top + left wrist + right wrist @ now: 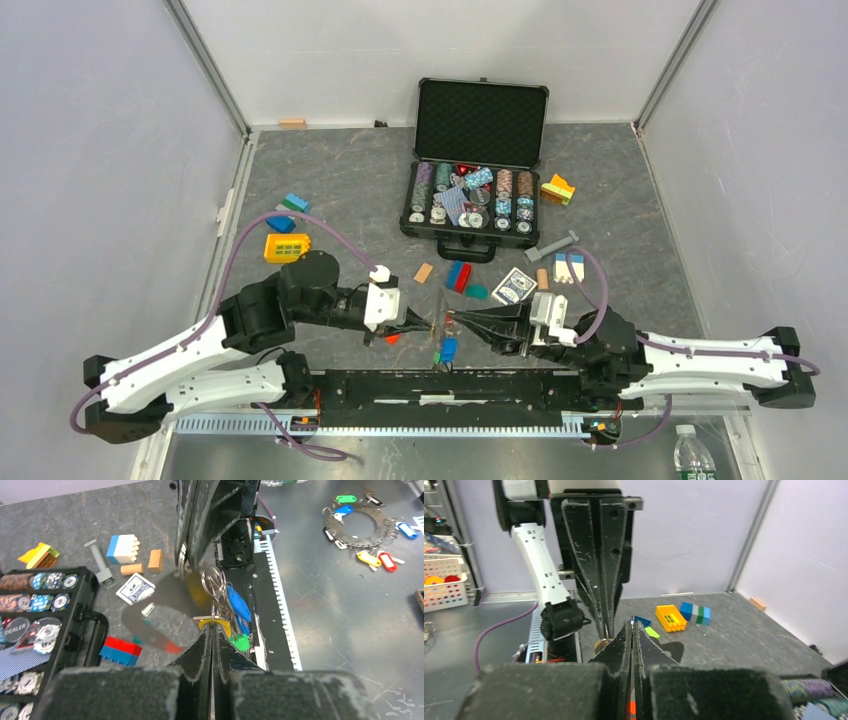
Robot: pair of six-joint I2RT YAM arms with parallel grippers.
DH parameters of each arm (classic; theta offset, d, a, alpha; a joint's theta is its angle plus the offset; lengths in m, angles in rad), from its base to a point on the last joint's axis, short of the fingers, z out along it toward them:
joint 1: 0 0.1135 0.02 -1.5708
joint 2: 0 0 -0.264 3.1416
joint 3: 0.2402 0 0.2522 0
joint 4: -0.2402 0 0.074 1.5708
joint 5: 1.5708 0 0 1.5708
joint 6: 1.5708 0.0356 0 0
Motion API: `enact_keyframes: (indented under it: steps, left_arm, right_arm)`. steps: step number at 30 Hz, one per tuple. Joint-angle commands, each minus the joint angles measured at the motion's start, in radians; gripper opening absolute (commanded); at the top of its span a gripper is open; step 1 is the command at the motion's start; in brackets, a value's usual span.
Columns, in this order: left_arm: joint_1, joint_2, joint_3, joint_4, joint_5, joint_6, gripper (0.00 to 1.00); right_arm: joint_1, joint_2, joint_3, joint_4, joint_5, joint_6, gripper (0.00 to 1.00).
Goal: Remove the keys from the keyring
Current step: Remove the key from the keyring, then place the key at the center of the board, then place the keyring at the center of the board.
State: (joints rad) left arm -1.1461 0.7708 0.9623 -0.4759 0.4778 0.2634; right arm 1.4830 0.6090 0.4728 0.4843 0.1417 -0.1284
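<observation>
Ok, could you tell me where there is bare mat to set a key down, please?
Bare mat lies left of the poker case, between it, the blue-green block and the back wall; another open patch sits right of the orange block, toward the right wall. The strip in front of the case is crowded with blocks and a playing card.

The grey stone-patterned table carries an open black poker chip case at 12 o'clock, with an orange-and-yellow block at 2. At 3 lie a grey T-shaped piece and a blue-and-white block. A wooden peg and a playing card lie at 4. Near the centre are a red-and-blue block, a teal piece and a tan block. At 9 are a yellow window block and a blue block.
</observation>
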Motion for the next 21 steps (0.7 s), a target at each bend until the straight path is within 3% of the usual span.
enact_keyframes:
  steps: [1,6,14,16,19,21]
  left_arm:
    - [-0.004,-0.04,-0.031,0.004,-0.118,-0.053,0.02]
    - [-0.004,-0.077,-0.116,0.042,-0.28,-0.144,0.02]
    - [-0.003,-0.065,-0.345,0.307,-0.467,-0.253,0.02]
    - [-0.002,-0.031,-0.402,0.4,-0.516,-0.41,0.06]
    - [-0.002,0.043,-0.459,0.546,-0.563,-0.448,0.08]
    - [-0.002,0.099,-0.477,0.607,-0.597,-0.457,0.17]
  right_arm:
    - [-0.001,-0.047,0.0,-0.018,0.141,-0.005,0.0]
    - [-0.001,-0.074,0.014,-0.156,0.286,-0.006,0.0]
    - [-0.001,-0.089,0.03,-0.312,0.403,0.001,0.0]
    - [-0.001,-0.091,0.024,-0.313,0.408,0.007,0.0]
    - [-0.001,-0.073,0.019,-0.321,0.424,0.018,0.0]
    - [-0.001,-0.055,0.023,-0.34,0.437,0.037,0.0]
